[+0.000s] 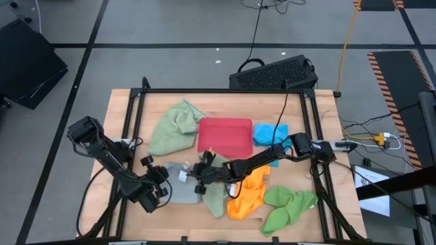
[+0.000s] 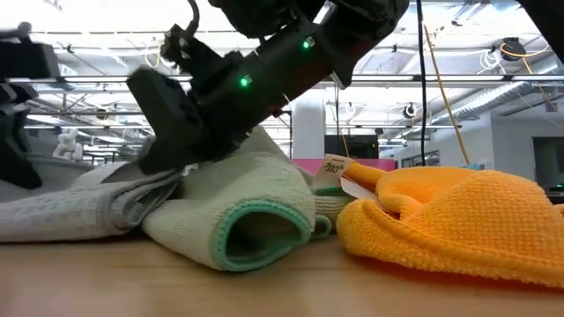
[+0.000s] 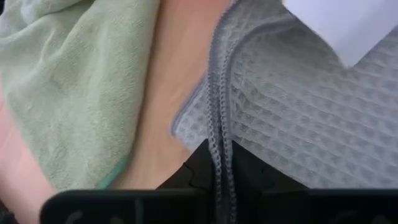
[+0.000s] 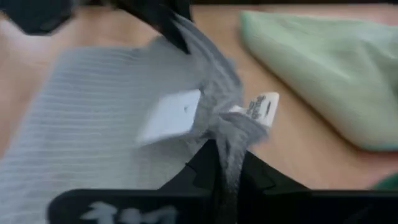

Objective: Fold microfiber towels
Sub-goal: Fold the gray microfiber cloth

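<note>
A grey-blue waffle towel (image 1: pixel 180 190) lies near the table's front, left of centre. My left gripper (image 1: pixel 162 179) is at its left side and my right gripper (image 1: pixel 199 177) at its far right corner, each shut on it. A sage green towel (image 1: pixel 215 196) lies folded against its right side, and its rounded fold (image 2: pixel 256 231) rests on the table. Right of that lie an orange towel (image 1: pixel 248 194) and a bright green one (image 1: pixel 286 207). A second sage green towel (image 1: pixel 174 128) and a bright blue one (image 1: pixel 269 133) lie farther back. My left gripper pinches the grey-blue towel's stitched edge (image 3: pixel 220 134) between its two fingers. Two hemmed layers show there, side by side. The fingers slant downward, and the cloth beyond them lies spread on the table. My right gripper pinches a bunched corner of the grey-blue towel (image 4: pixel 225 134) between its two fingers, right beside the white care labels (image 4: pixel 261 109). The fingers slant down from the table's right. The corner stands a little raised, and the rest of the towel lies on the table.
A red tray (image 1: pixel 225 135) sits at the table's middle back, between the far sage green towel and the bright blue one. A black frame (image 1: pixel 218 90) borders the table. A black box-like case lies on the floor beyond the far edge.
</note>
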